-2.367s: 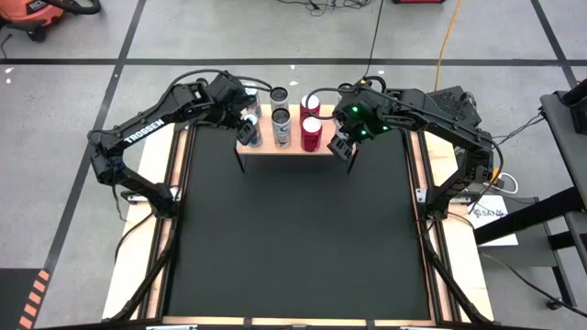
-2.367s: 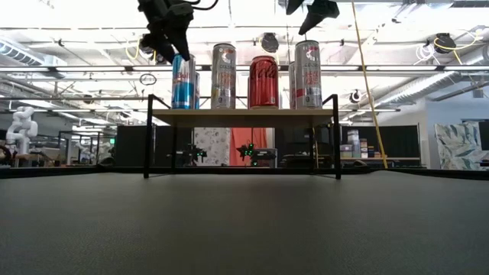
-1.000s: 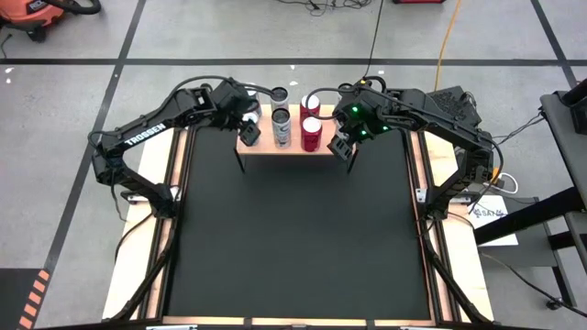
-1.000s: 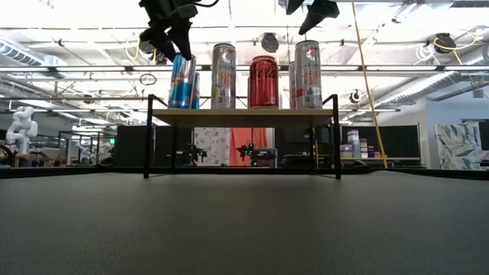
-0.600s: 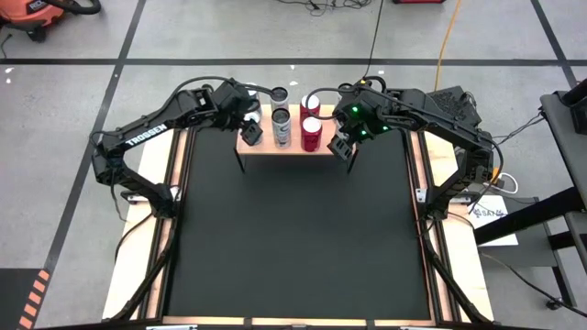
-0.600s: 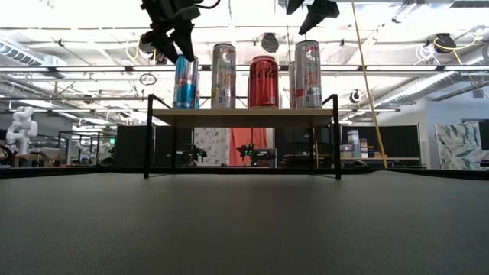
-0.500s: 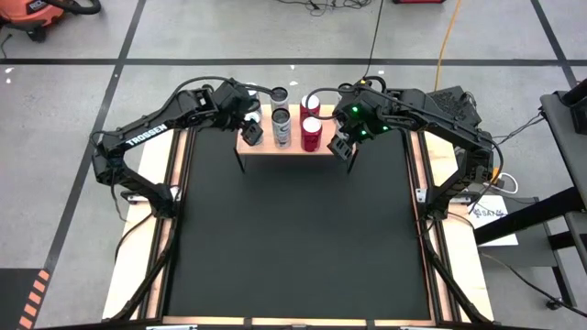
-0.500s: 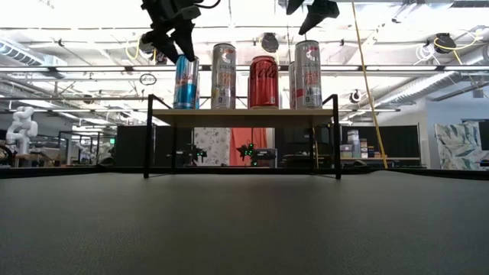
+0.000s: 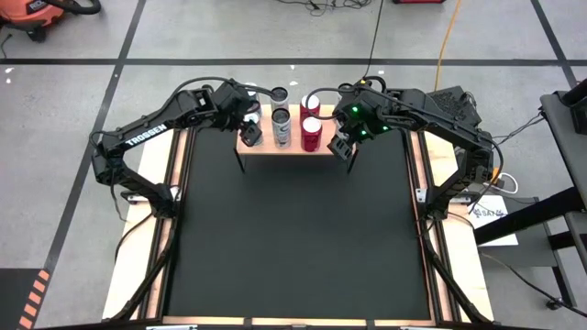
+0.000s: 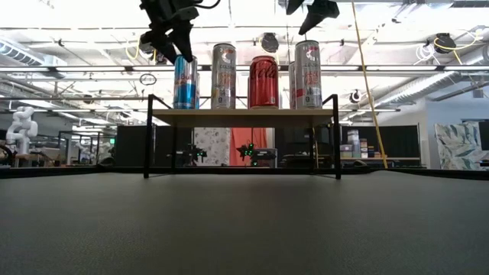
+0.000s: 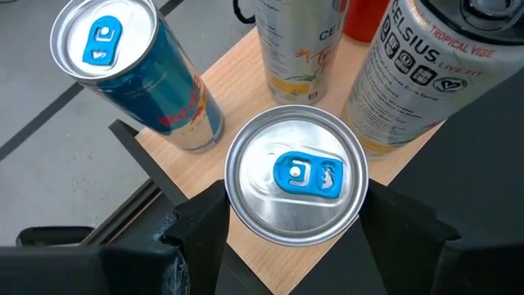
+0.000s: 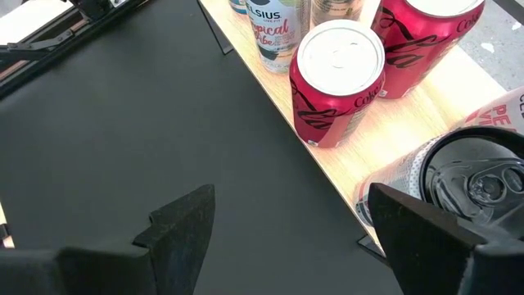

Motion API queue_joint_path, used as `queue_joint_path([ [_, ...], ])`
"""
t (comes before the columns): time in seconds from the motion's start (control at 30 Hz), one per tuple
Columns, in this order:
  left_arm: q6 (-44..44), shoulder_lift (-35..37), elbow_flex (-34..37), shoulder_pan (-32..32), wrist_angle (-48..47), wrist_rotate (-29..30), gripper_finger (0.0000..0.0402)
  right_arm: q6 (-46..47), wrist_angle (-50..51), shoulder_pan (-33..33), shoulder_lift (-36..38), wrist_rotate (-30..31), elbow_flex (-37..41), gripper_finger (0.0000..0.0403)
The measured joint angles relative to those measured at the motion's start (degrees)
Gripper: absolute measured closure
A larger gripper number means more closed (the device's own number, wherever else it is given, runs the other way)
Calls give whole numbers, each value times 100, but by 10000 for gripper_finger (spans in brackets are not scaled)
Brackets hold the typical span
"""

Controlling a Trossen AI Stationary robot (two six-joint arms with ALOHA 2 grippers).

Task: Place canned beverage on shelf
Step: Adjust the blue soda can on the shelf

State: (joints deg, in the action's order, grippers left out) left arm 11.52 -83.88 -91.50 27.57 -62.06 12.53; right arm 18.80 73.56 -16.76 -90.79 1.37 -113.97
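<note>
- Low view: the shelf (image 10: 243, 114) stands at the far end of the black table (image 10: 244, 221), board level on thin black legs, carrying a row of upright cans.
- Front row as seen there, from the left-arm side: blue can (image 10: 184, 82), silver can (image 10: 224, 76), red can (image 10: 263, 82), white can (image 10: 308, 74).
- Left gripper (image 11: 282, 233): positioned over the shelf's left end; its two dark fingers (image 11: 201, 229) flank the blue can's (image 11: 296, 174) top rim on either side. Fingers are spread around the can; contact with the can wall cannot be confirmed.
- Left wrist view: a second blue can (image 11: 135, 74) stands behind the first on the board, with two pale cans alongside.
- Right gripper (image 12: 299, 225): fingers spread wide and holding nothing, hovering over the shelf's right end, at its front corner.
- Right wrist view: the white can (image 12: 458, 184) is nearest that gripper, the red can (image 12: 336, 78) just beyond it, another red can (image 12: 426, 37) behind.
</note>
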Motion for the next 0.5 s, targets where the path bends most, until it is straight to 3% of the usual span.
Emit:
queue_joint_path([
  [0.5,-344,0,0,-1,-33,-25,153,1,-2,-1,1,0,0,96],
])
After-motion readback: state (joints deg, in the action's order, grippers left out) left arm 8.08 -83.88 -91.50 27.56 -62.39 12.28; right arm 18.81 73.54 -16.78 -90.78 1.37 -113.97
